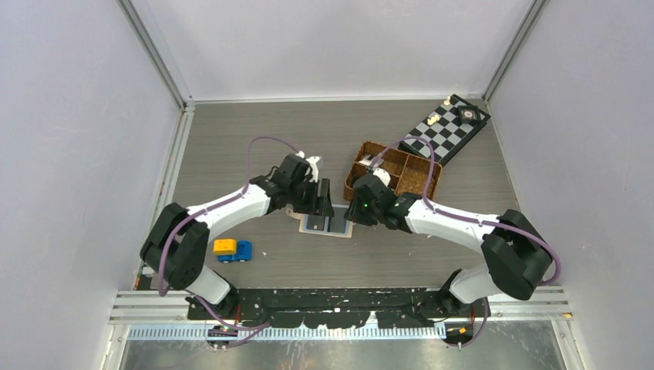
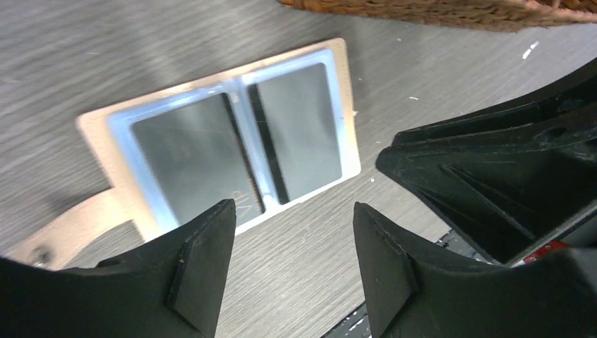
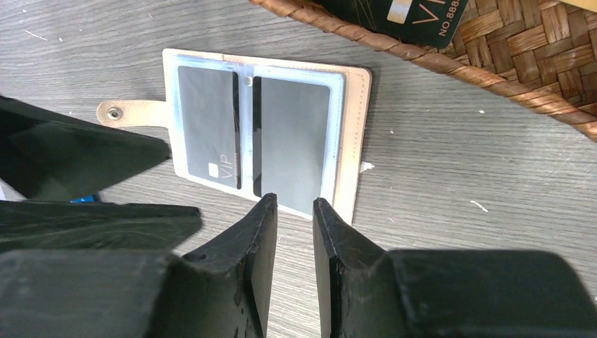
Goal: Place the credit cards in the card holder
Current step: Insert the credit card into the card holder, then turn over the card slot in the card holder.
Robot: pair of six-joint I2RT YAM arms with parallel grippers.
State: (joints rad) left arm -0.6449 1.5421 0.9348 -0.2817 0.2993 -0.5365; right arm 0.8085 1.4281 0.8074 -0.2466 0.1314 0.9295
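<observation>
Empty over the open holder (image 3: 356, 134), left gripper (image 2: 292, 232) gapes, right gripper's (image 3: 294, 205) jaws barely part; the basket's (image 3: 422, 60) black card (image 3: 366, 14) wants an edge pinch.

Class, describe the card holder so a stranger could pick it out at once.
On the grey table, find the brown woven basket. Beside its near-left corner the card holder lies open: beige, with a snap tab and two pale blue pockets holding dark cards.

Top camera overhead, far; wrist cameras close, both facing card holder (image 3: 244, 127).
</observation>
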